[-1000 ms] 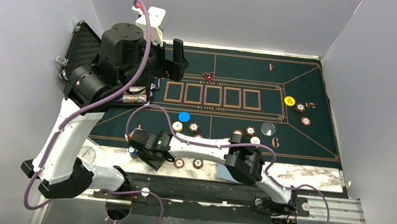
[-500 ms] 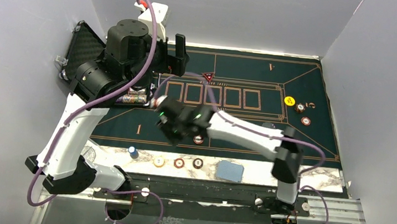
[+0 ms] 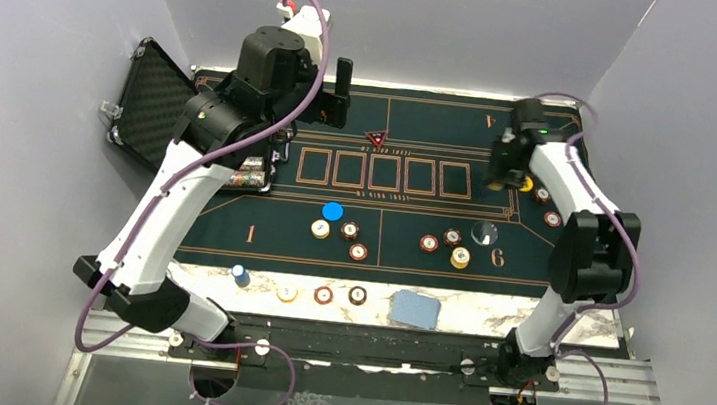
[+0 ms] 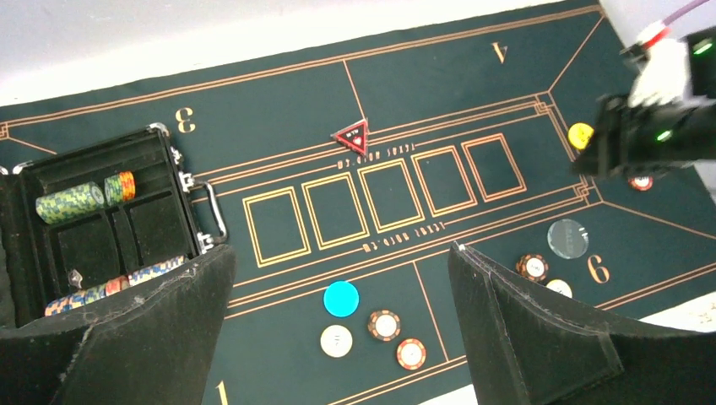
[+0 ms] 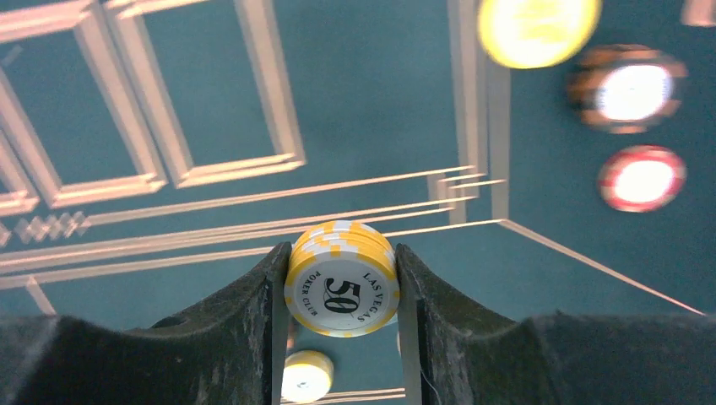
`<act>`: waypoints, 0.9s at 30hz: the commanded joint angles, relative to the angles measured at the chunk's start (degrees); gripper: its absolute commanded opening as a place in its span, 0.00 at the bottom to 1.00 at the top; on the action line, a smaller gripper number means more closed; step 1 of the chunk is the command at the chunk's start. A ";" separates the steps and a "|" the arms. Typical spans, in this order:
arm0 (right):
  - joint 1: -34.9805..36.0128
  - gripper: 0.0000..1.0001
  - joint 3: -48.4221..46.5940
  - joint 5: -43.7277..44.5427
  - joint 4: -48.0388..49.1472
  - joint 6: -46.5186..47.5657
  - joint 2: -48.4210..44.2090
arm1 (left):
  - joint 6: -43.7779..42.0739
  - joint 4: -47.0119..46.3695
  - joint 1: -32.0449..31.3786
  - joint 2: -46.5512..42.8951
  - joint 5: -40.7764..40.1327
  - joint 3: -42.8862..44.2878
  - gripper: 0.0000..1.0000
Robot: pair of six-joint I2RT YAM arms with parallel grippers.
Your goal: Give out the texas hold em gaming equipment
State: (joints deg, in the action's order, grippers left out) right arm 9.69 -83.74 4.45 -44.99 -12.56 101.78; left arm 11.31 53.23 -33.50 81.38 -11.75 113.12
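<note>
Black case (image 3: 149,100) is sitting far left of the red triangular marker (image 3: 375,138). The left gripper (image 4: 339,253) is hanging spread wide and empty just left of that marker, one finger covering part of the case's chip rows. Well right of the marker, the right gripper (image 5: 342,253) is pinching a yellow 50 chip (image 5: 342,291) by its edges, jaws half closed (one chip or a small stack, hard telling). Risk: the thin edge grip is inviting a slip or roll, or a landing on the yellow disc (image 5: 538,25) and red-brown chips (image 5: 637,89) lying there. In the top view, the held chip is a blurred yellowish spot at the fingertips.
</note>
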 commanded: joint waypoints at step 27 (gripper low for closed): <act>-26.83 0.35 -30.41 -0.83 1.97 1.63 35.74 | -1.33 -4.37 1.79 1.35 9.54 -7.47 0.99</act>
State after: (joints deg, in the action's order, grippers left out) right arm -16.82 -115.13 4.89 -43.70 -11.51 135.79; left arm 9.76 50.09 -32.56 82.59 -4.27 106.04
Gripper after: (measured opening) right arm 0.454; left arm 0.987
